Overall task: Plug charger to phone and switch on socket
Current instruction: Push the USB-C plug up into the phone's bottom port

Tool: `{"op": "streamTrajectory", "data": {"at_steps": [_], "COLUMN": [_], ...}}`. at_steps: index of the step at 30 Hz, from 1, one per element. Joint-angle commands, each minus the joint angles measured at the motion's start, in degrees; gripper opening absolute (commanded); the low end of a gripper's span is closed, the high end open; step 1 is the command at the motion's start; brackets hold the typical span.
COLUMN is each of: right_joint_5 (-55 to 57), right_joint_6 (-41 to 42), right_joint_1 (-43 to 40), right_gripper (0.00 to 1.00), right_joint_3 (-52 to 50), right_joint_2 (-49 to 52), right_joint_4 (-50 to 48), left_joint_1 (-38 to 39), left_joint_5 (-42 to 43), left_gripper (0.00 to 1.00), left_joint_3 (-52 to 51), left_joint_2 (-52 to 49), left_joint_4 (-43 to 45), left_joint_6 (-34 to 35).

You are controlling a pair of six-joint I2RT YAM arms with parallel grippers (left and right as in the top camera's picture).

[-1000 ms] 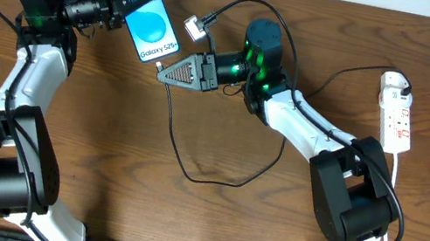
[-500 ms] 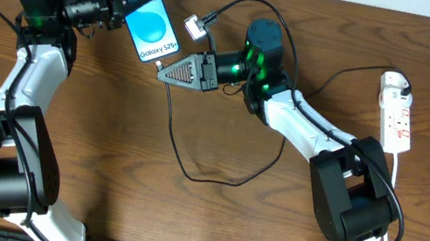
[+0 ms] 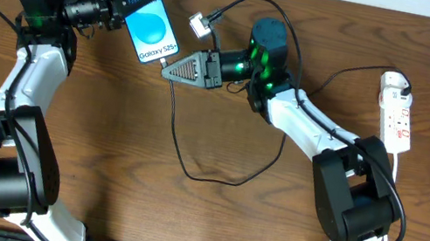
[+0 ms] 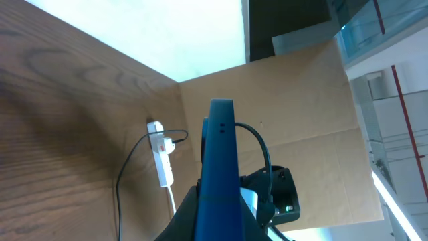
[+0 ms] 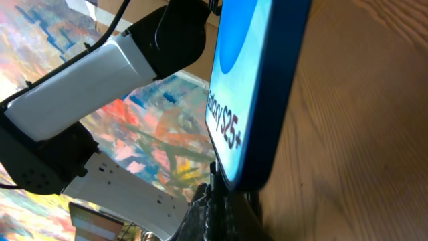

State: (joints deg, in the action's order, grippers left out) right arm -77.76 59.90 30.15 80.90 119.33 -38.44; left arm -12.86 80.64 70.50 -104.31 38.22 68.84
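Note:
The phone (image 3: 151, 28) is lifted at the back left with its light-blue screen up, and my left gripper (image 3: 129, 1) is shut on its far end. In the left wrist view I see the phone (image 4: 221, 167) edge-on between the fingers. My right gripper (image 3: 165, 71) is shut on the plug tip of the charger (image 3: 179, 145), right at the phone's near end. The right wrist view has the shut fingertips (image 5: 224, 194) just under the phone's (image 5: 257, 87) bottom edge; the tip itself is hidden. The black cable loops over the table to the socket (image 3: 397, 113) at the far right.
A black plug (image 3: 402, 85) sits in the socket's far end, and the socket's own white cord (image 3: 391, 231) runs along the right edge towards the front. A small silver-white camera with a black cable sits above the right wrist. Wooden table (image 3: 105, 137) lies under both arms.
My right arm has shifted slightly to the right and back, keeping the charger tip at the phone's end. The left arm and the phone have not moved.

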Motion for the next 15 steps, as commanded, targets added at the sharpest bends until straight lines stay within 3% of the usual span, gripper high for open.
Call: {"op": "streamTrajectory", "data": {"at_steps": [1,15], "right_joint_5": [0.28,1.53], "right_joint_6": [0.26,0.26], "right_joint_1": [-0.48,0.31], "right_gripper": [0.01,0.01], "right_joint_3": [0.09,0.09], "right_joint_2": [0.68,0.68], "right_joint_4": [-0.17,-0.15], "left_joint_1": [-0.07,-0.07], "left_joint_5": [0.76,0.76], "left_gripper": [0.07,0.07], "left_joint_3": [0.24,0.24], "left_joint_2": [1.73,1.73], "left_joint_4": [0.74,0.70], "left_joint_6": [0.02,0.09]}}
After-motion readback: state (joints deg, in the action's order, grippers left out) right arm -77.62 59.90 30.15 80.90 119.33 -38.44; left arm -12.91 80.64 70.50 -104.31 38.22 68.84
